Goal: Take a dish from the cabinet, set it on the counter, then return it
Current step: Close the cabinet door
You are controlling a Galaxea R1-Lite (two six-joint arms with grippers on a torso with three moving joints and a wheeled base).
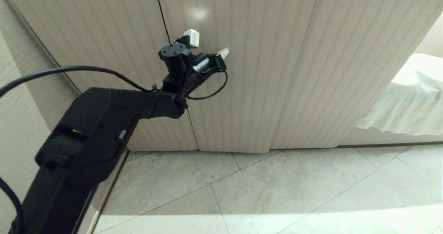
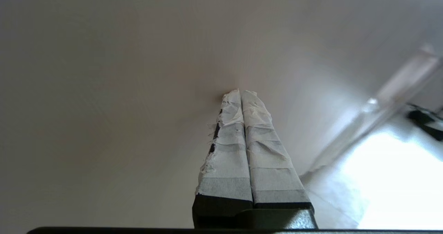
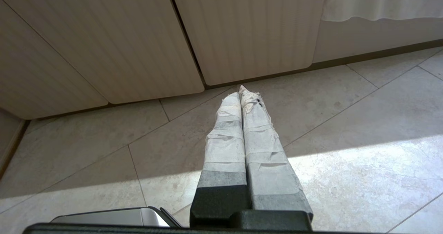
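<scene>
Middle cabinet door slightly ajar; left hand [image 1: 223,53] clenched, empty, tips at middle door.

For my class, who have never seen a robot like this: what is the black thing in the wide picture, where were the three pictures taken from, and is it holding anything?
The black thing is the robot's left arm, seen from a camera on its head. At its end is the left gripper, raised against the ribbed middle door of the cabinet, which is slightly ajar. The other two pictures come from cameras on each wrist, looking along the taped fingers. The left wrist view shows its jaws pressed together with nothing between them, tips at a pale surface. The right gripper hangs low over the tiled floor, jaws also together and empty. No dish or counter shows; a white cloth hangs on the right.
</scene>
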